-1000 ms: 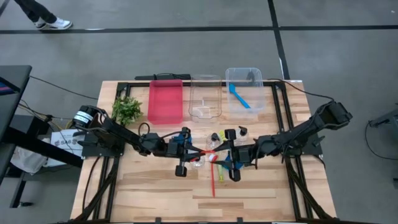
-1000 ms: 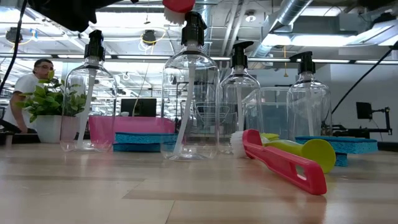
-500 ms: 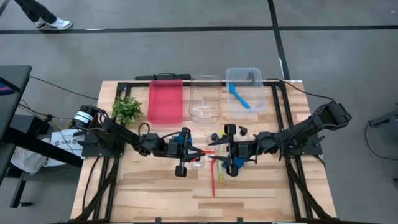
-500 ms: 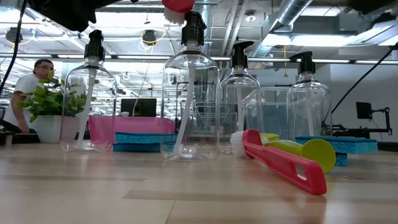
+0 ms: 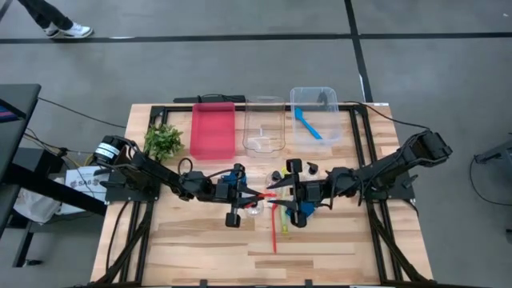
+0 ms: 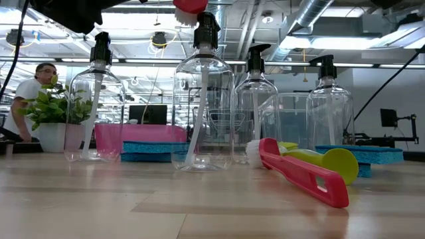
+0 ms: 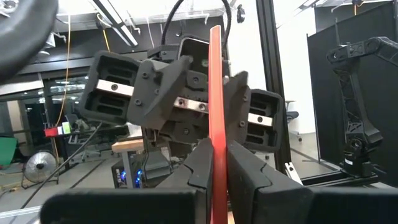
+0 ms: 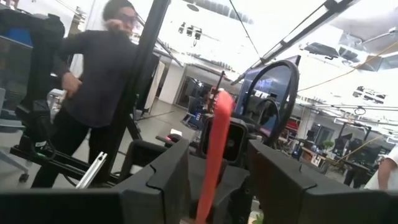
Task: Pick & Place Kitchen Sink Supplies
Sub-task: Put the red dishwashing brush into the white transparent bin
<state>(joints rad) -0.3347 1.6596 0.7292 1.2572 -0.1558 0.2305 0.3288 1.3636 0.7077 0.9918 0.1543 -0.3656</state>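
My left gripper (image 5: 254, 195) is shut on a thin red brush (image 5: 270, 192) held in the air over the table's middle. Facing it from the right, my right gripper (image 5: 285, 190) is open. Its fingers stand on either side of the brush's free end (image 8: 214, 134), and a gap shows on both sides. On the table stand several clear pump bottles (image 6: 204, 99). A second red brush (image 6: 305, 174) and a yellow-green brush (image 6: 332, 160) lie flat in front of them. Several blue sponges (image 6: 151, 150) (image 6: 375, 155) lie farther back. My left gripper pinches the red brush's thin handle (image 7: 216, 140) between its two fingers. The fingers come about level from the table's left. The brush runs on past the fingertips toward my right gripper and is lifted clear of the table and the bottles.
Along the far edge stand a red tray (image 5: 213, 130), a clear bin (image 5: 264, 126) and a second clear bin (image 5: 328, 102) with a blue brush (image 5: 307, 122) in it. A small green plant (image 5: 163, 141) stands at the far left. People show in the room beyond.
My right gripper has risen a little, and now stands around the free end of the held red brush. My left gripper has kept the brush still.
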